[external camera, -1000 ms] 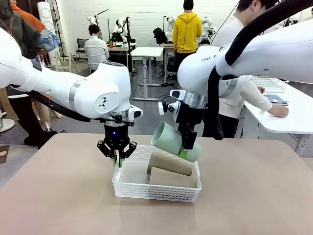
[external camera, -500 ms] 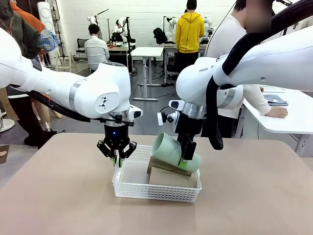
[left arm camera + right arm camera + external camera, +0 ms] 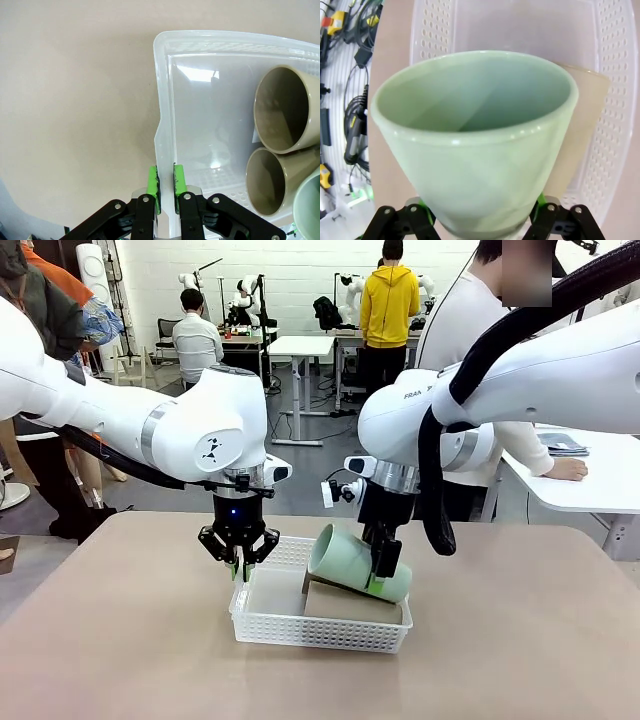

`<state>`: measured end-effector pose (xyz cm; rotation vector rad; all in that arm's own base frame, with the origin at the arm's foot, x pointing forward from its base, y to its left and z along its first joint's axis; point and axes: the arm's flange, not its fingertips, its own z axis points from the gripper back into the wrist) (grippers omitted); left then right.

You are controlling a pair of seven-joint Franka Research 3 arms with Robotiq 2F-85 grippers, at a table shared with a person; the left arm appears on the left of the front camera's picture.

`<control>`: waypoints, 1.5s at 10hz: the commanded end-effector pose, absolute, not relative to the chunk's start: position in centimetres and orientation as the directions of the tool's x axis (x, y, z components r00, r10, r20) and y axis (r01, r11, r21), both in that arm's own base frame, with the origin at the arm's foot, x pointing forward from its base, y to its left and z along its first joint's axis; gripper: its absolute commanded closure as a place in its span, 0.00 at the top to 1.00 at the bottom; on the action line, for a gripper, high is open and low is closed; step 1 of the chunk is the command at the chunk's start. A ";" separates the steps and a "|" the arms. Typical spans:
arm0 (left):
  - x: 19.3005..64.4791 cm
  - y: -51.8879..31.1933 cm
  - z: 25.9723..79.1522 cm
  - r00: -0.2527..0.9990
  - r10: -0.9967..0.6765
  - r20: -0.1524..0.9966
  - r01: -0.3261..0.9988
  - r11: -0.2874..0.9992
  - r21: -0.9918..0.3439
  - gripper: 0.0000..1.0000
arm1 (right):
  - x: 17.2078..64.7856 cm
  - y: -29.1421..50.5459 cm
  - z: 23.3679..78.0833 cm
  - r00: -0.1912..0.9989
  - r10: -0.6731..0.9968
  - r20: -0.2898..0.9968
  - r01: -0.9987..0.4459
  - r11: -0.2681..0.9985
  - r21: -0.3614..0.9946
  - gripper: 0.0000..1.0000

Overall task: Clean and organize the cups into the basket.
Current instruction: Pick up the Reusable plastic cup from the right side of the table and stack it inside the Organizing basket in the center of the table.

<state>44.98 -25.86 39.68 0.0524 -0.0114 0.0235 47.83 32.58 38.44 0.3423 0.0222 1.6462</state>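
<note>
White basket (image 3: 300, 632) sits centre of the front frame on the matte tan table (image 3: 120, 640); shallow rectangle, fine lattice-mesh sides, flared rim; in the left wrist view its smooth translucent rim (image 3: 161, 100) runs up the middle and the floor is glossy, perforated near the bottom; two kraft brown cups (image 3: 282, 110) lie on their sides inside at right, mouths open to the camera, rolled rims, smooth beige interiors; in the front view one brown cup (image 3: 350, 605) lies along the basket's right half; mint-green cup (image 3: 352, 562) is tilted on its side just above it, mouth pointing to frame left, resting on or just over the brown cups, can't tell which; right gripper (image 3: 383, 578) clamps that cup near its base; in the right wrist view the mint-green cup (image 3: 475, 145) has a glossy tapered wall, with black finger links and green pads either side at the bottom edge; left gripper (image 3: 239, 568) hangs at the basket's left rim, fingers (image 3: 153, 187) clenched on the rim wall; readable print: partial "FRAN" on the right arm (image 3: 415, 392) casing.
</note>
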 end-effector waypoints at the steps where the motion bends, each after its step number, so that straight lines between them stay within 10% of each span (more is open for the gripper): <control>1: 44.9 -26.1 39.7 0.999 0.035 0.018 -0.036 0.998 0.052 0.00 | 47.9 32.5 38.4 -0.079 0.964 0.254 -0.961 -0.141 0.238 0.85; 2: 44.9 -26.1 39.7 0.999 0.035 0.018 -0.036 0.998 0.052 0.00 | 47.8 32.5 38.7 -0.093 0.960 0.263 -0.961 -0.156 0.229 1.00; 7: 44.9 -26.1 39.7 0.999 0.035 0.018 -0.036 0.998 0.052 0.00 | 47.3 30.1 42.9 -0.105 0.934 0.342 -0.977 -0.161 0.137 1.00; 10: 44.9 -26.1 39.7 0.999 0.035 0.018 -0.036 0.998 0.052 0.00 | 46.6 20.6 51.8 -0.103 0.796 0.596 -0.994 -0.105 -0.030 1.00; 15: 44.9 -26.1 39.7 0.999 0.035 0.018 -0.036 0.998 0.052 0.00 | 43.6 -0.7 51.3 -0.180 0.406 0.896 -0.982 -0.020 -0.188 1.00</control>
